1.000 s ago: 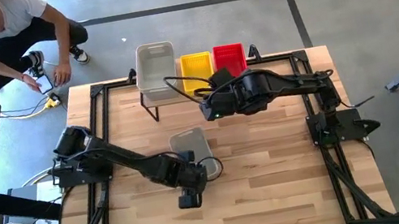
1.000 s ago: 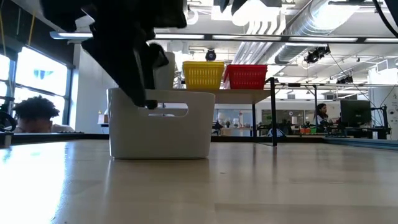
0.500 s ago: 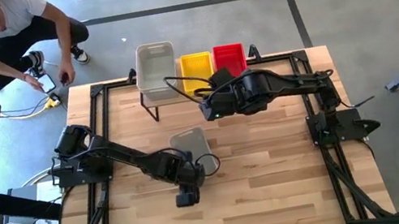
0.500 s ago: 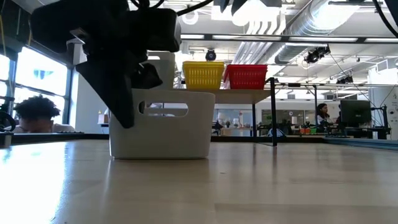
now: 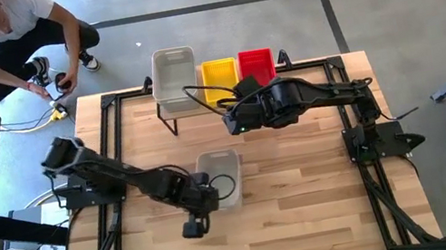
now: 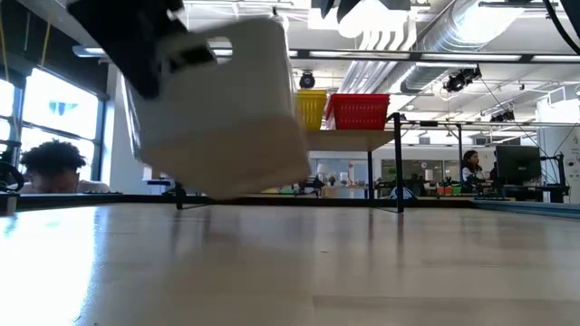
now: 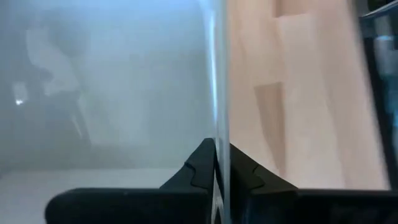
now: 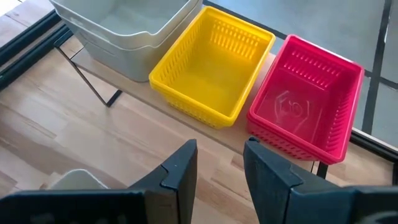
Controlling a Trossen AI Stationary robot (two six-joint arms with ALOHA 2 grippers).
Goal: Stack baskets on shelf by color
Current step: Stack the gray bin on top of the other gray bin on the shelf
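A pale grey basket [image 5: 221, 167] hangs tilted above the middle of the table [image 6: 217, 118], with my left gripper [image 5: 205, 193] shut on its wall. The shelf [image 8: 208, 134] stands at the table's far edge. On it sit another grey basket [image 5: 173, 74], a yellow basket [image 5: 219, 78] and a red basket [image 5: 256, 66], side by side on their bottoms. My right gripper [image 8: 219, 165] hovers open just in front of the shelf, above the table, touching nothing. My left gripper holds the grey basket by the upper edge of its wall [image 7: 219, 106] on the side toward the table's left. One finger is inside the basket and one outside. The fingers slant down from above. The basket is lifted clear of the table and tilted.
A person crouches on the floor beyond the table's far left corner [image 5: 6, 44]. A black frame [image 5: 113, 103] runs around the table's edges. The shelf's thin black legs [image 8: 93, 87] stand on the tabletop. Bare wood lies near and right of the lifted basket.
My left gripper has taken hold of the grey basket's wall and risen, drawing a little toward the table's near left. The basket, which stood flat on the table, is now lifted clear and tipped.
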